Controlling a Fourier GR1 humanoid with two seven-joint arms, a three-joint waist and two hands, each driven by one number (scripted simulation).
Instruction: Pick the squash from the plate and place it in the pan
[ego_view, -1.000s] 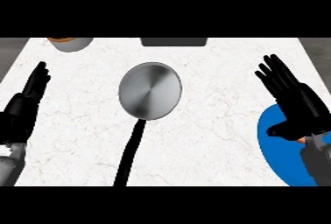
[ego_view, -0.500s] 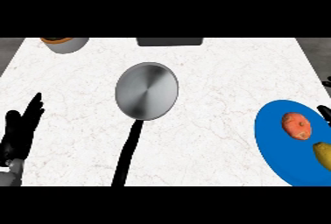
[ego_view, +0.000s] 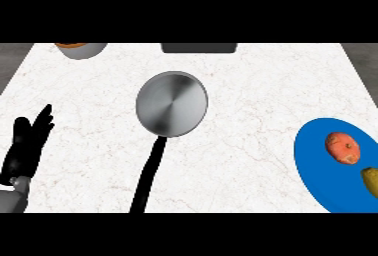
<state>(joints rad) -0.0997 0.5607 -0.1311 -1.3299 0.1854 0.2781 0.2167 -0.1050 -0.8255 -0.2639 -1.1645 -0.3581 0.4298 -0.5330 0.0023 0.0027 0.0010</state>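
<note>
White marbled counter top (ego_view: 273, 90) fills our view from edge to edge. Just up from the middle we see a round grey metal pan (ego_view: 171, 103) lying flat, with nothing inside it, and its long black handle (ego_view: 148, 175) runs off toward 6 o'clock, leaning slightly to 7, until it reaches the lower edge. From the pan, at about 4 o'clock and well apart from it, we find a blue round plate (ego_view: 317, 170), cut by the right edge of the view. On that plate sits a round orange-red fruit (ego_view: 343, 147), and just beside it, toward 5 o'clock, lies the olive-yellow squash (ego_view: 371, 182), half hidden by the frame edge; we cannot tell whether the two touch. At 8 o'clock from the pan, near the left edge, we see the black left hand (ego_view: 26, 145) above its grey forearm, resting with fingers straight and pointing toward 12 o'clock, holding nothing. At 11 o'clock, against the far edge, we make out a grey bowl (ego_view: 83, 49) with something orange inside, and at 12 o'clock a dark grey rectangular object (ego_view: 199, 48).
</note>
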